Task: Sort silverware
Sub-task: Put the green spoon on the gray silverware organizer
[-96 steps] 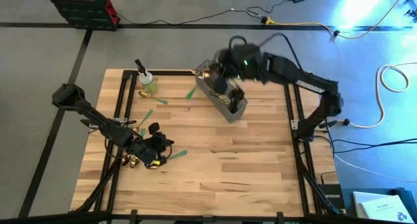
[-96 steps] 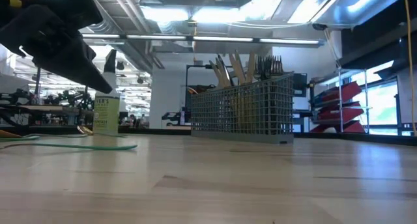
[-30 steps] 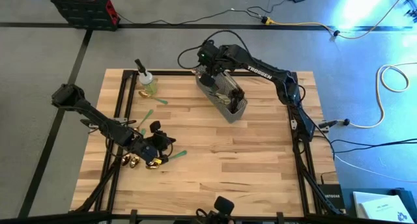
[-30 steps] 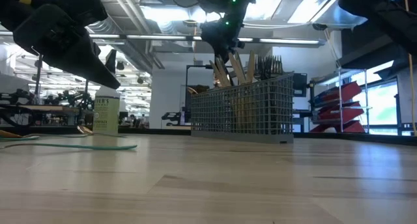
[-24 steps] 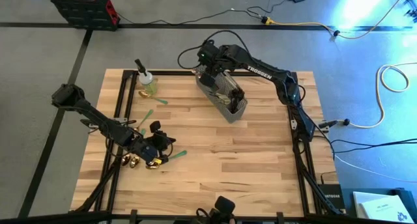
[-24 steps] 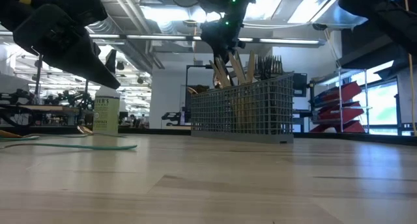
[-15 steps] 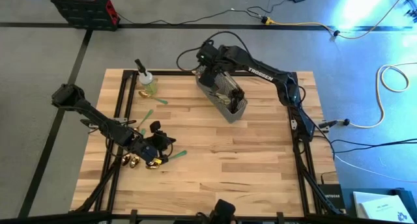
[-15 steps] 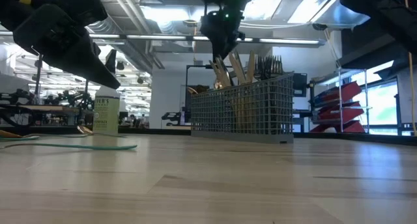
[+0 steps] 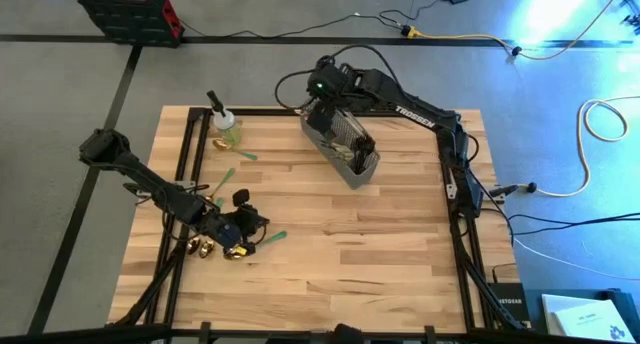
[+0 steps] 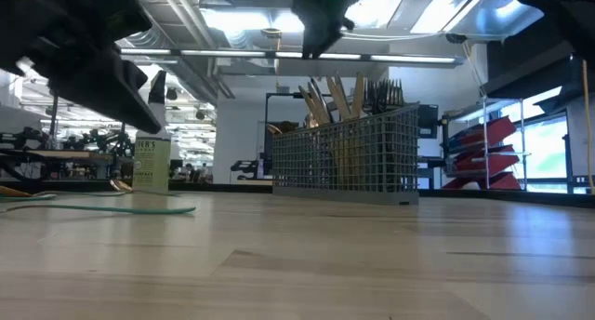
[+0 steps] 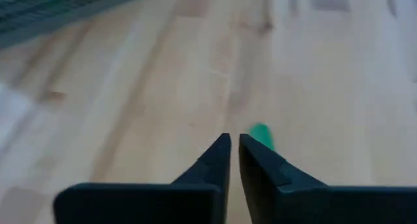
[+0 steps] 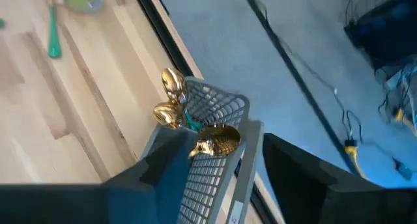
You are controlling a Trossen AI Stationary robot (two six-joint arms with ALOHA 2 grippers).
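Grey wire-mesh caddy (image 9: 342, 146) near far edge of pale wood-plank surface (image 9: 380, 234), shiny gold spoons (image 12: 171, 100) inside. Right hand (image 9: 322, 106) now lower above it, fingers parted, empty. Left hand (image 11: 234, 140) nearly closed, empty.

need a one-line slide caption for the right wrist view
Open right gripper above the mesh caddy, gold spoons standing inside.

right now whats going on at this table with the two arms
The robot is sorting silverware into a grey wire caddy at the table's far side. The right gripper hovers above the caddy's far end with open jaws, empty, over gold spoons standing inside. The left gripper is low at the near left, jaws nearly shut, beside a green-handled piece on the wood. A spray bottle stands far left.
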